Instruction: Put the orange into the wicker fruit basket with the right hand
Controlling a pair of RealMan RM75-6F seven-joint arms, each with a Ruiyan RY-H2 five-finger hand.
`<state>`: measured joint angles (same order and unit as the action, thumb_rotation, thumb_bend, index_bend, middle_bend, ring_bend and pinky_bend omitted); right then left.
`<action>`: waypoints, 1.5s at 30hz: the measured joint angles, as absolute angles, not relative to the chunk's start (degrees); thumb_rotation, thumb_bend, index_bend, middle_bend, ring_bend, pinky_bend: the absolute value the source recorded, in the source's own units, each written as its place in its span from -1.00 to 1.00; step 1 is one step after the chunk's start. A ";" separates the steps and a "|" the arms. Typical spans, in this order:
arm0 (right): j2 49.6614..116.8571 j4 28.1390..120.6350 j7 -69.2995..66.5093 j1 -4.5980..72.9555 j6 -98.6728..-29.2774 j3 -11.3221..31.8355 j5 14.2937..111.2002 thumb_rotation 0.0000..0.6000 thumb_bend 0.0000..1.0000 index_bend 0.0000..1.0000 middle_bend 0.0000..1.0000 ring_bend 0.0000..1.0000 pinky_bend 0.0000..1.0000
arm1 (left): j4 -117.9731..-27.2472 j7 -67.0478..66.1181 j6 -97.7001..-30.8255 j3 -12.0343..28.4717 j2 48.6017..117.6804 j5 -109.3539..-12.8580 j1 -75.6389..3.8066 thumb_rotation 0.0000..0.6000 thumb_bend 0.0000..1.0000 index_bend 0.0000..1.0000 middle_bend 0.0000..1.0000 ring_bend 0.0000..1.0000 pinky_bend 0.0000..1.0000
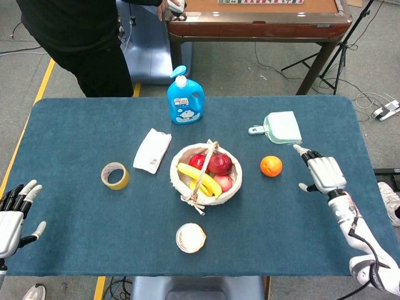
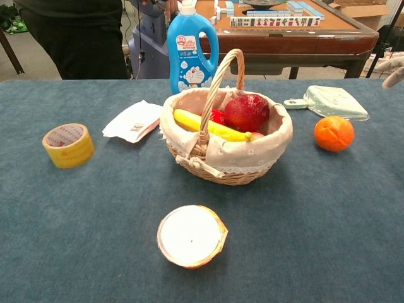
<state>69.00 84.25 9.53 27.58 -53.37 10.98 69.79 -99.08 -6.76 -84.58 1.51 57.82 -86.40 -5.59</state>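
The orange lies on the blue table, to the right of the wicker fruit basket. The basket holds a banana, red fruit and an apple under an upright handle. My right hand hovers open, fingers spread, a short way right of the orange and apart from it; in the chest view only a finger edge shows at the right border. My left hand is open at the table's front left corner, far from everything.
A pale green dustpan lies just behind the orange. A blue detergent bottle stands behind the basket, with a white packet and yellow tape roll to its left. A round capped cup sits in front. A person stands at the far side.
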 measured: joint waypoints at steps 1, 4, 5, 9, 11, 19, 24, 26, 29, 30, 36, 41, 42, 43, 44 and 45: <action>69.62 83.44 10.10 28.29 -52.50 11.07 69.10 1.00 -0.72 -0.81 -0.60 -0.57 0.02 | -99.06 -6.78 -84.56 1.51 57.86 -86.39 -5.59 1.00 -0.33 -0.78 -0.95 -1.00 -0.86; 71.66 81.09 11.80 30.39 -49.95 11.18 67.15 1.00 -0.72 -0.81 -0.60 -0.57 0.02 | -99.04 -6.74 -84.53 1.56 57.91 -86.37 -5.61 1.00 -0.33 -0.78 -0.95 -1.00 -0.86; 72.40 80.21 12.34 31.11 -49.24 11.18 66.52 1.00 -0.72 -0.81 -0.60 -0.57 0.02 | -99.04 -6.73 -84.52 1.57 57.92 -86.37 -5.63 1.00 -0.33 -0.78 -0.95 -1.00 -0.86; 74.99 77.22 13.84 33.08 -47.27 11.09 64.83 1.00 -0.72 -0.81 -0.60 -0.57 0.02 | -99.00 -6.61 -84.40 1.64 57.92 -86.36 -5.72 1.00 -0.33 -0.78 -0.95 -1.00 -0.86; 76.20 75.81 14.58 34.16 -46.39 11.01 63.91 1.00 -0.72 -0.81 -0.60 -0.57 0.02 | -99.00 -6.57 -84.42 1.64 57.93 -86.37 -5.71 1.00 -0.33 -0.78 -0.95 -1.00 -0.86; 80.05 71.58 17.55 36.99 -43.90 10.17 61.25 1.00 -0.71 -0.80 -0.57 -0.55 0.02 | -99.06 -6.45 -84.57 1.68 57.82 -86.32 -5.59 1.00 -0.33 -0.78 -0.95 -1.00 -0.86; 82.24 68.74 17.97 38.17 -42.88 9.85 59.95 1.00 -0.66 -0.73 -0.50 -0.46 0.02 | -99.05 -6.45 -84.61 1.70 57.75 -86.20 -5.53 1.00 -0.33 -0.78 -0.95 -1.00 -0.86; 82.96 67.72 17.89 38.54 -42.52 9.73 59.59 1.00 -0.64 -0.70 -0.48 -0.43 0.02 | -99.02 -6.46 -84.57 1.71 57.73 -86.09 -5.51 1.00 -0.33 -0.78 -0.95 -1.00 -0.86; 83.89 66.56 17.68 39.04 -41.91 9.51 59.15 1.00 -0.63 -0.65 -0.47 -0.40 0.03 | -98.94 -6.50 -84.47 1.71 57.73 -86.07 -5.54 1.00 -0.33 -0.78 -0.95 -1.00 -0.86; 84.13 66.26 17.65 39.17 -41.84 9.43 59.11 1.00 -0.61 -0.63 -0.46 -0.39 0.03 | -98.91 -6.51 -84.45 1.71 57.75 -86.09 -5.55 1.00 -0.33 -0.78 -0.95 -1.00 -0.86; 85.40 64.66 17.03 39.91 -41.14 9.31 58.44 1.00 -0.50 -0.55 -0.41 -0.34 0.04 | -98.68 -6.43 -84.36 1.76 57.93 -86.06 -5.61 1.00 -0.33 -0.78 -0.95 -1.00 -0.86; 86.11 63.94 16.85 40.16 -42.05 9.28 58.75 1.00 -0.33 -0.35 -0.26 -0.20 0.16 | -98.36 -6.11 -84.49 1.77 57.98 -86.01 -5.51 1.00 -0.33 -0.78 -0.95 -1.00 -0.86; 86.18 63.91 16.76 40.14 -42.28 9.29 58.83 1.00 -0.29 -0.30 -0.22 -0.15 0.19 | -98.28 -6.00 -84.51 1.75 57.96 -85.99 -5.47 1.00 -0.33 -0.78 -0.95 -1.00 -0.86; 86.21 63.95 16.60 40.11 -42.54 9.32 58.93 1.00 -0.26 -0.25 -0.18 -0.11 0.22 | -98.23 -5.92 -84.53 1.73 57.94 -85.99 -5.43 1.00 -0.33 -0.78 -0.95 -1.00 -0.86; 86.18 64.14 16.23 40.02 -43.00 9.43 59.13 1.00 -0.24 -0.22 -0.16 -0.09 0.24 | -98.16 -5.84 -84.55 1.70 57.92 -85.98 -5.38 1.00 -0.33 -0.78 -0.95 -1.00 -0.86; 86.08 64.43 15.84 39.92 -43.40 9.54 59.34 1.00 -0.23 -0.20 -0.15 -0.07 0.25 | -98.07 -5.73 -84.60 1.67 57.88 -85.95 -5.30 1.00 -0.33 -0.78 -0.95 -1.00 -0.86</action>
<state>86.08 64.43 15.84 39.92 -43.40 9.54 59.34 -98.07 -5.73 -84.60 1.67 57.88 -85.95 -5.30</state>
